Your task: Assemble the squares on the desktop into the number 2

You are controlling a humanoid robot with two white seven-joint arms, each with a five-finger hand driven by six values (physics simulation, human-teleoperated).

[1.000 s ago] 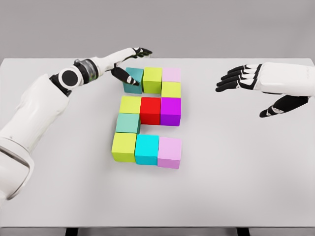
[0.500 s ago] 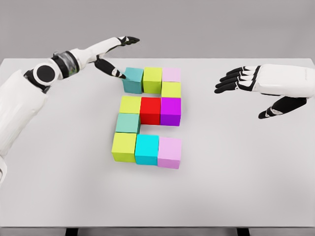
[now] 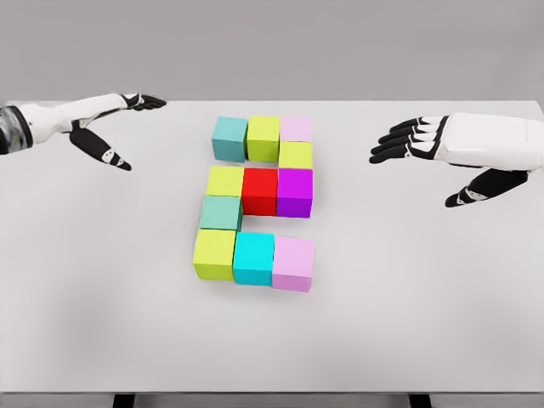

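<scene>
From the head view, eleven coloured cubes (image 3: 259,201) are sitting near the middle of the white table (image 3: 408,306), packed edge to edge into a blocky 2 — teal, lime and pale pink across the top, a lime one beneath on the right, a yellow-red-magenta row, a teal one on the left, then lime, cyan and pink along the bottom. No writing is showing. The left hand (image 3: 109,127) is hovering at the far left, fingers spread, holding nothing. The right hand (image 3: 442,157) is hanging open at the right — well apart from the cubes.

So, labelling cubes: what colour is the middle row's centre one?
Red cube, head view.
</scene>
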